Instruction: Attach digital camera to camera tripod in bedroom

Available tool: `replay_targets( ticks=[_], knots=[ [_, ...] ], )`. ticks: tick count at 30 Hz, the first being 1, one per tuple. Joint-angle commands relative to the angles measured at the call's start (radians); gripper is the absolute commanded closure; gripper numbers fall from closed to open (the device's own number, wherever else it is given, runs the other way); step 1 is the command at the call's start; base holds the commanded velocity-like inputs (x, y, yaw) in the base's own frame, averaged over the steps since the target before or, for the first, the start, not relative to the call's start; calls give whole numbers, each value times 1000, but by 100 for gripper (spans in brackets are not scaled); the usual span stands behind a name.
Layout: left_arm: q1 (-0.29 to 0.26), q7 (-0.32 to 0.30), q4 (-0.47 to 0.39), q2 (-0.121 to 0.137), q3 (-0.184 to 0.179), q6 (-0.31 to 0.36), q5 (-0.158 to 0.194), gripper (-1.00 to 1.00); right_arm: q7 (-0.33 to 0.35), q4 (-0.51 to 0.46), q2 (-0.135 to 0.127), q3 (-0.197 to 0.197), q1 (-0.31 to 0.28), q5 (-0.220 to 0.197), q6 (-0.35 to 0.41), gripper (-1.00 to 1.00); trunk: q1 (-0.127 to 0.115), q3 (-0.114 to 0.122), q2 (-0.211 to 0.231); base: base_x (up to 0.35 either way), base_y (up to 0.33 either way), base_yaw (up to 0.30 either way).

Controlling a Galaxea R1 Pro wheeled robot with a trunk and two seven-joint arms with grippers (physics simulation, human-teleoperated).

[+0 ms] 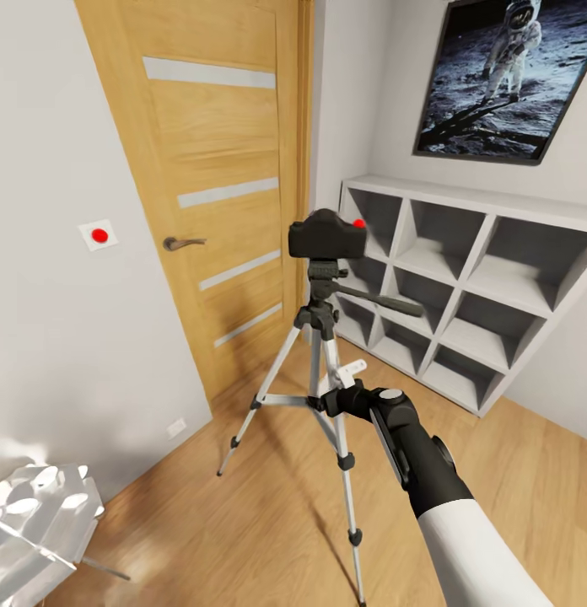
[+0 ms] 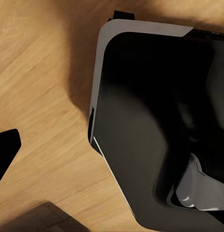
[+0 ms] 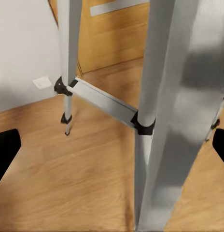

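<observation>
Head view, bedroom: digital camera [image 1: 326,235] sits atop camera tripod [image 1: 325,354], by the door [image 1: 218,185]. Our right pincer [image 1: 346,389] is at mid-height on the tripod, jaws apart around a leg; left pincer's state we cannot tell. We judge attachment apparently done; next, withdraw without nudging legs.

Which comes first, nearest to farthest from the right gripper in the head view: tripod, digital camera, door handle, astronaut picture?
1. Camera tripod: its legs stand right at the right gripper.
2. Digital camera: above, on the tripod head.
3. Door handle: beyond, up to the left.
4. Astronaut picture: high on the far right wall.
</observation>
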Motion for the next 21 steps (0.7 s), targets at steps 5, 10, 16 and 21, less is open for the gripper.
replay_targets(
  ticks=[5, 10, 16, 21],
  knots=[
    [-1, -4, 0, 0, -8, 4, 11, -100, 8, 2, -1, -1, -1, 11, 3, -100, 0, -2, -2, -332, 0, 0],
    [-1, -4, 0, 0, -8, 4, 11, -100, 7, 6, -2, -2, -1, 11, 3, -100, 0, -2, -2, -214, 0, 0],
    [-1, -4, 0, 2, -8, 4, 11, -100, 5, 17, -3, -5, -1, 13, 2, -100, 0, -2, -2, -56, 0, 0],
    [-1, -4, 0, 1, -8, 4, 11, -100, 4, 24, -8, -11, -1, 13, -1, -100, 0, -2, -2, -105, 0, 0]
  ],
)
